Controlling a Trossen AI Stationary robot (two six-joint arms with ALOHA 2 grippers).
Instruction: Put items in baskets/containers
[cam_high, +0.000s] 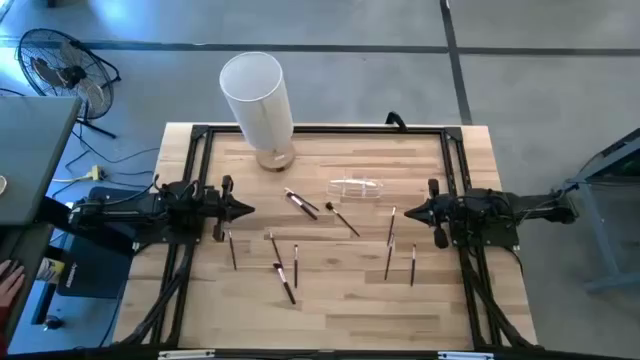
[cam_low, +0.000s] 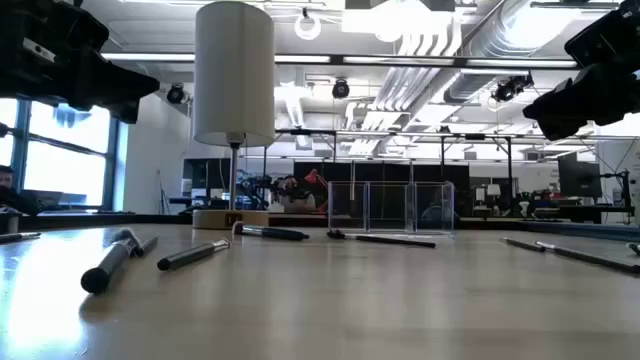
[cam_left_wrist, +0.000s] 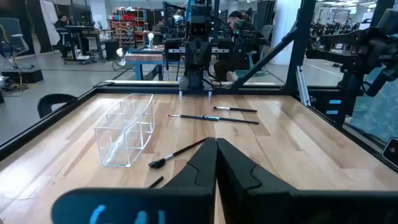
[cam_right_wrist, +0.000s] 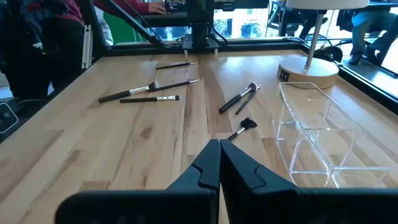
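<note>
Several thin dark brushes lie flat and scattered on the wooden table: a pair (cam_high: 300, 203), one (cam_high: 342, 218) beside them, others (cam_high: 285, 275) toward the near edge and some (cam_high: 392, 240) on the right. The clear plastic holder (cam_high: 357, 189) stands on the table toward the far side, with nothing visible inside it (cam_left_wrist: 127, 129) (cam_right_wrist: 317, 134). My left gripper (cam_high: 245, 210) (cam_left_wrist: 216, 146) hovers shut at the table's left, pointing toward the middle. My right gripper (cam_high: 408, 211) (cam_right_wrist: 219, 146) hovers shut at the right, facing it. Neither touches anything.
A tall white cylinder lamp (cam_high: 257, 95) on a wooden base (cam_high: 275, 157) stands near the far edge, left of the holder. A black frame (cam_high: 200, 135) borders the table. Bare wood lies along the near edge. A fan (cam_high: 62, 65) and a desk stand off the table's left.
</note>
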